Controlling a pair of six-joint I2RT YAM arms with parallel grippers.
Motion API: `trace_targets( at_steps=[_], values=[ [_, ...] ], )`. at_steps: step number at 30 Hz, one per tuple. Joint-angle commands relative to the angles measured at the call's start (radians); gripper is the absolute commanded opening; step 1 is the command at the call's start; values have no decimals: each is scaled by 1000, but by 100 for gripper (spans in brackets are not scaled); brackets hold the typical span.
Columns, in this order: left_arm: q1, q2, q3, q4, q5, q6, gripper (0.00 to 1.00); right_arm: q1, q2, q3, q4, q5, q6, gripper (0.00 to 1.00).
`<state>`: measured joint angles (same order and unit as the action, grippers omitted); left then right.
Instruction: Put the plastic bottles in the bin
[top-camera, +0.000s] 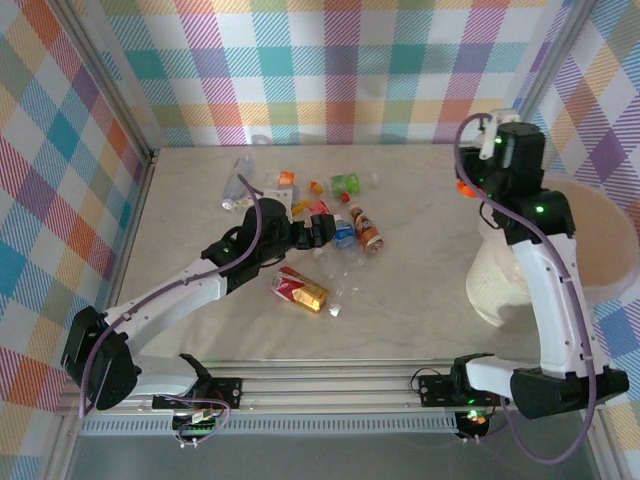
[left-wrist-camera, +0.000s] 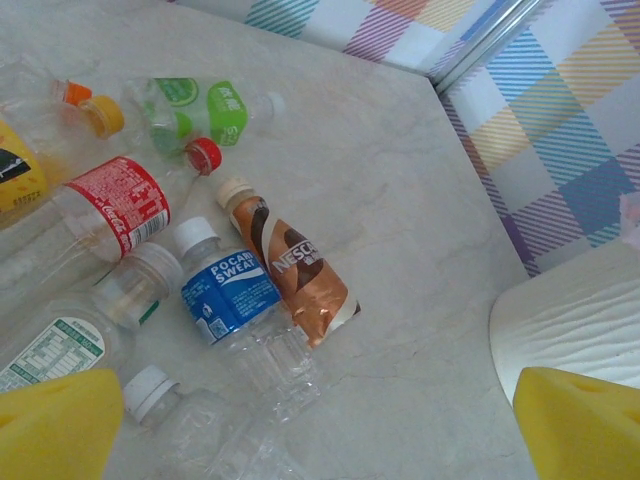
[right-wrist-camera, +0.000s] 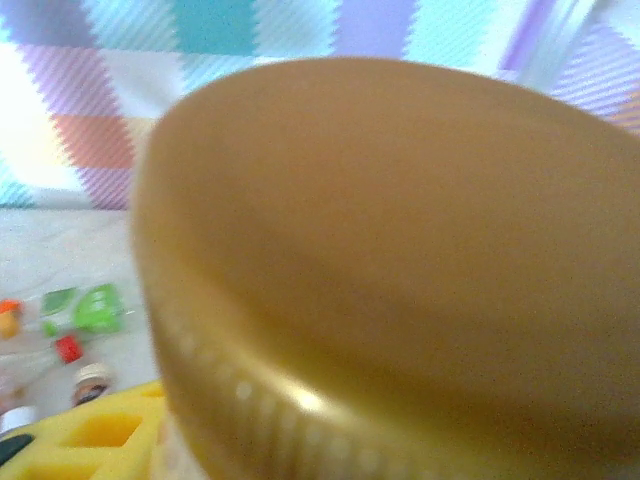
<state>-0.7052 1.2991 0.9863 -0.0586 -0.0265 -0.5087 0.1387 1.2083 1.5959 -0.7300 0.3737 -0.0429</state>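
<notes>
Several plastic bottles lie in a cluster mid-table. Among them are a blue-labelled one (left-wrist-camera: 228, 295), a brown one (left-wrist-camera: 300, 275), a red-labelled one (left-wrist-camera: 120, 205), a green one (left-wrist-camera: 205, 110) and a clear one (left-wrist-camera: 190, 425). My left gripper (top-camera: 333, 232) hovers over the cluster, open wide with nothing between its yellow fingers (left-wrist-camera: 60, 425). My right gripper (top-camera: 470, 185) is raised beside the bin (top-camera: 495, 282), shut on a bottle. That bottle's orange cap (right-wrist-camera: 380, 250) sits close against the right wrist camera, and its body is hidden.
A red and gold can (top-camera: 300, 290) lies apart near the front, and a clear bottle (top-camera: 238, 180) lies at the back left. Checked walls close in the table. The bin's cream wall (left-wrist-camera: 570, 320) stands right of the cluster, with bare table between.
</notes>
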Motion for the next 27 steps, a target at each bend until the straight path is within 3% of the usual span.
trace_targets(
  at_steps=[1, 8, 18, 27],
  values=[
    [-9, 17, -3, 14, -14, -19, 100, -67, -53, 4, -20, 72, -23, 47],
    [-10, 34, -9, 64, -38, -39, 100, -190, -62, -4, -135, 147, -20, 48],
    [-8, 76, 34, 40, -54, -50, 100, -404, 23, 18, -414, 67, 23, 48],
    [-8, 110, 64, 13, -61, -50, 100, -533, 31, -155, -350, -15, 30, 52]
  ],
)
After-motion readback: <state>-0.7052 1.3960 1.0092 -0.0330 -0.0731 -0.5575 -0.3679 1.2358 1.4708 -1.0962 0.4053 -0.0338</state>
